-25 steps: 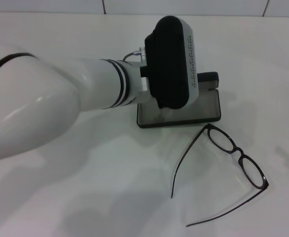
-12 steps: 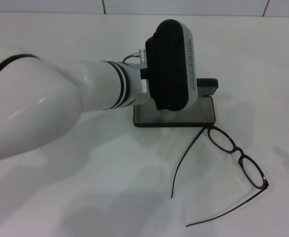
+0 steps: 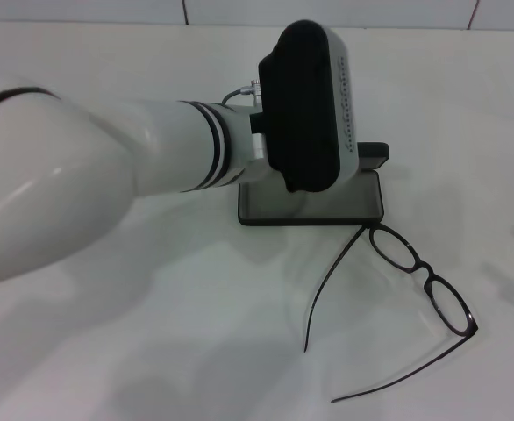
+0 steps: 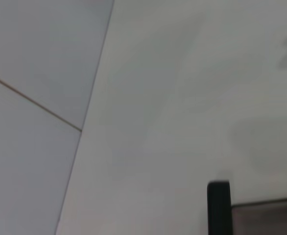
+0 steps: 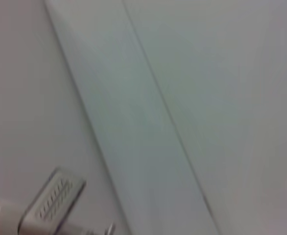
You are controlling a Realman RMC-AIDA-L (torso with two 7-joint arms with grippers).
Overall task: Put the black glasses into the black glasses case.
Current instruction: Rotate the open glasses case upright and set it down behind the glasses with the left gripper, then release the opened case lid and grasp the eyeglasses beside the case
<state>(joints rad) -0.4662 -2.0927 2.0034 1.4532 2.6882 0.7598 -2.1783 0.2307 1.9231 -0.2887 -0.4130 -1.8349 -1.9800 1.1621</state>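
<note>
**Case shifted, glasses still out**

Since the case slid a second ago, you now see the black glasses case [image 3: 314, 203] lying open under the left gripper [image 3: 308, 105], whose grip I cannot tell. The black glasses [image 3: 419, 274] lie unfolded just beside the case's near edge, frame running diagonally away from it, temples pointing toward you.

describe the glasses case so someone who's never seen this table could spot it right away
On the white table, follow the left arm to its black-and-white wrist housing; the black glasses case lies directly under and behind it. It is a flat dark rectangle lying open with grey lining. The black glasses beside it are thin wire-like frames with lenses, unfolded, one hinge nearly touching the case's front edge.
</note>
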